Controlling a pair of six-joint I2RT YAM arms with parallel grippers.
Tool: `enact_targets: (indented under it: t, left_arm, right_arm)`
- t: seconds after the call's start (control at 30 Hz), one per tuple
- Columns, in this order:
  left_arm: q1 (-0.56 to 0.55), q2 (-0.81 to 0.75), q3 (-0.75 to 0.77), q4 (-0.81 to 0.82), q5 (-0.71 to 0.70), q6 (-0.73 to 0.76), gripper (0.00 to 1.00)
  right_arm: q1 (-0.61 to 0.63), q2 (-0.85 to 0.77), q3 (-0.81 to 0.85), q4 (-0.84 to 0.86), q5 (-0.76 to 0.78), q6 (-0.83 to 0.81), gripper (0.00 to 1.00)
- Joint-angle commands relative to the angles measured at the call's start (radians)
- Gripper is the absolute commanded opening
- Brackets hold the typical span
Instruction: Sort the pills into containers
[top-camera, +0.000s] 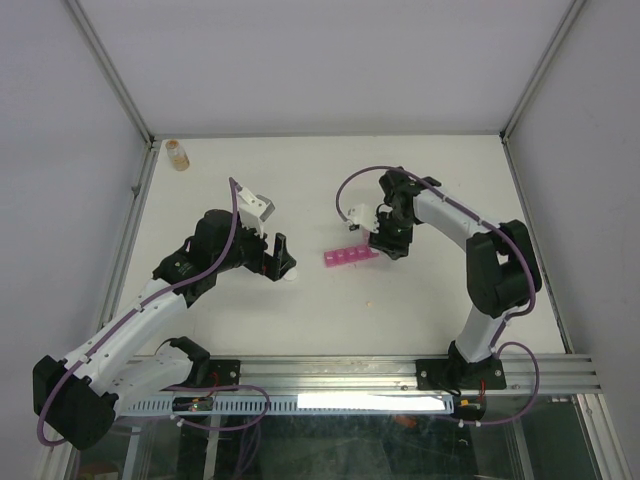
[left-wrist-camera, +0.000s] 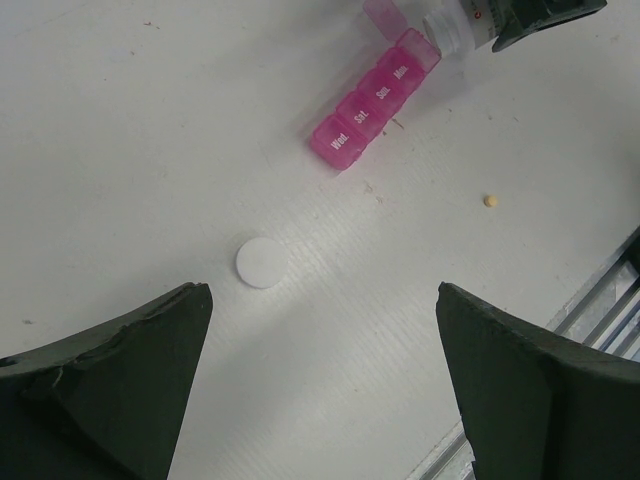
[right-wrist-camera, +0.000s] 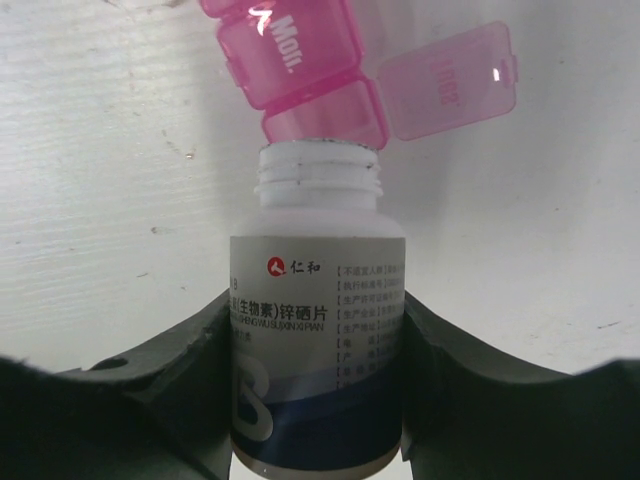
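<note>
Bottle (right-wrist-camera: 318, 290), smooth white plastic with a threaded neck, is clamped in your right gripper (right-wrist-camera: 318, 322), mouth at the open far-right compartment of the translucent pink containers (left-wrist-camera: 372, 100). One round tan pill (left-wrist-camera: 490, 201) lies near of them. Your left gripper (left-wrist-camera: 322, 292) gapes wide above a flat round cap (left-wrist-camera: 261, 263).

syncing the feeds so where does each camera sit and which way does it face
top external: above and behind the robot, looking down at the table; left arm and right arm show.
left wrist: on the left arm, facing down past its open left gripper at a white cap.
right wrist: along the right gripper, shut on an uncapped bottle.
shared: all three show the pink organiser.
</note>
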Motion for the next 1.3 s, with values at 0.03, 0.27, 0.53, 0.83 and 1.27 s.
enact_targets:
  t: [0.03, 0.27, 0.53, 0.83, 1.27]
  left_arm:
    - [0.011, -0.007, -0.003, 0.056, 0.020, 0.030, 0.99]
    - [0.013, -0.009, -0.005, 0.056, 0.026, 0.030, 0.99]
    - [0.013, -0.007, -0.003, 0.056, 0.028, 0.031, 0.99]
    - [0.013, -0.007, -0.006, 0.055, 0.030, 0.030, 0.99]
    - [0.015, -0.007, -0.004, 0.056, 0.032, 0.031, 0.99]
  right_arm:
    - [0.010, -0.063, 0.002, 0.066, 0.016, 0.011, 0.00]
    - [0.005, -0.046, 0.014, 0.043, 0.017, 0.009, 0.00]
    - [-0.002, -0.039, 0.021, 0.031, 0.008, 0.020, 0.00]
    - [-0.010, -0.020, 0.064, -0.061, -0.067, 0.024, 0.00]
    - [0.012, -0.064, -0.021, 0.097, 0.054, 0.024, 0.00]
